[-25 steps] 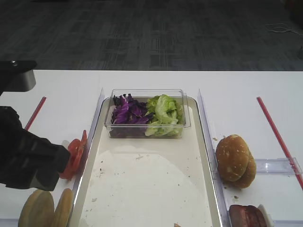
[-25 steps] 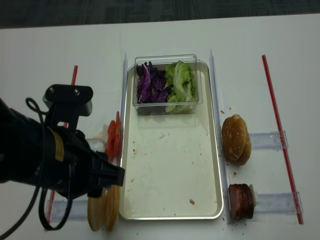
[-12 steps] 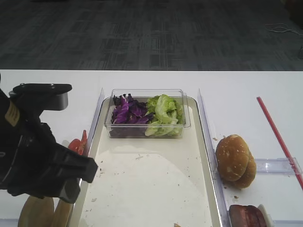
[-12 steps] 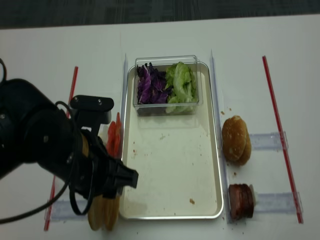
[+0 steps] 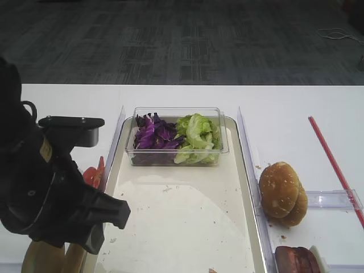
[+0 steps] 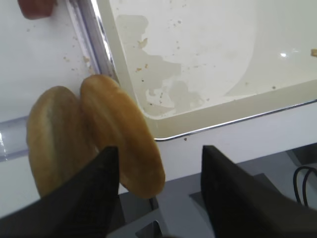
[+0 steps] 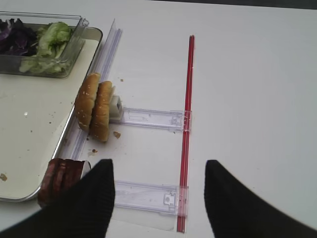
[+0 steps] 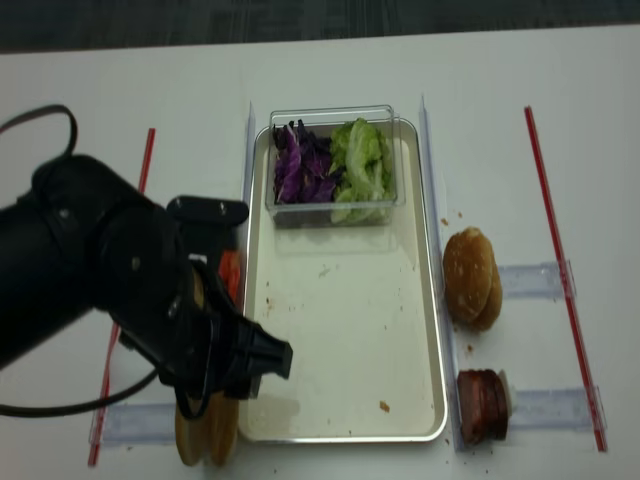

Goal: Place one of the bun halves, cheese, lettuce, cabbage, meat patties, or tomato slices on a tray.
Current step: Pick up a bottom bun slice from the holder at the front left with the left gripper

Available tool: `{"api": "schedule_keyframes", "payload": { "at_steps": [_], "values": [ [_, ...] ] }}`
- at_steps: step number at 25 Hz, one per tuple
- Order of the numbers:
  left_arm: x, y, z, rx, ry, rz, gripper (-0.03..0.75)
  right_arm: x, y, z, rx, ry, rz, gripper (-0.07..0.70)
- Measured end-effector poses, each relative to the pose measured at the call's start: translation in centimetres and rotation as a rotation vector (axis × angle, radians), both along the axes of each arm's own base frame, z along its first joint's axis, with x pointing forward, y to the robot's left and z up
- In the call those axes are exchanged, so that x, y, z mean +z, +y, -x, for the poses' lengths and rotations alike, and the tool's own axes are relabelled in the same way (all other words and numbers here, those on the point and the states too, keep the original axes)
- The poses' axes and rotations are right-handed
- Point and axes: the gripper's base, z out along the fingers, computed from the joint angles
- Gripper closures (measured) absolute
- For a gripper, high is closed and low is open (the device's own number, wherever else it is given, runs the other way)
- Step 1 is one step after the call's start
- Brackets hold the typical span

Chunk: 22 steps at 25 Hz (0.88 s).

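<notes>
Two bun halves [image 6: 124, 134] stand on edge just left of the tray's [image 6: 198, 49] near corner, also at the bottom left of the high view [image 5: 42, 259]. My left gripper [image 6: 159, 148] hangs open right over them, its left finger in front of the tray-side bun and its right finger over the table edge. Its arm [image 8: 150, 300] covers much of them from above. Tomato slices [image 8: 230, 270] stand behind the arm. Lettuce [image 5: 196, 133] and cabbage [image 5: 151, 133] fill a clear box. Meat patties [image 7: 59, 178] lie beside my open, empty right gripper [image 7: 159, 166]. Cheese is out of view.
The clear box [image 8: 335, 165] sits at the far end of the tray [image 8: 340, 320]. Speckled bun tops [image 8: 470, 275] stand right of the tray in a clear plastic holder [image 7: 148, 119]. Red strips [image 8: 555, 250] run along both sides of the white table.
My left arm has swung rightward toward the tray's left rim and now hovers over the bun halves. Its jaws stay open. Nothing else has moved.
</notes>
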Motion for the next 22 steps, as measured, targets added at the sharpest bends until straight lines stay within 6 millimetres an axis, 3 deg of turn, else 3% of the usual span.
{"api": "schedule_keyframes", "payload": {
  "at_steps": [8,22],
  "values": [
    [-1.7,-0.4,-0.6,-0.003,0.054,-0.050,0.334,0.0,-0.1,0.0,-0.009,-0.001,-0.001,0.215],
    [-2.5,-0.1,-0.9,0.008,0.076,-0.130,0.335,0.0,-0.1,0.0,-0.013,-0.001,-0.005,0.215]
  ]
}}
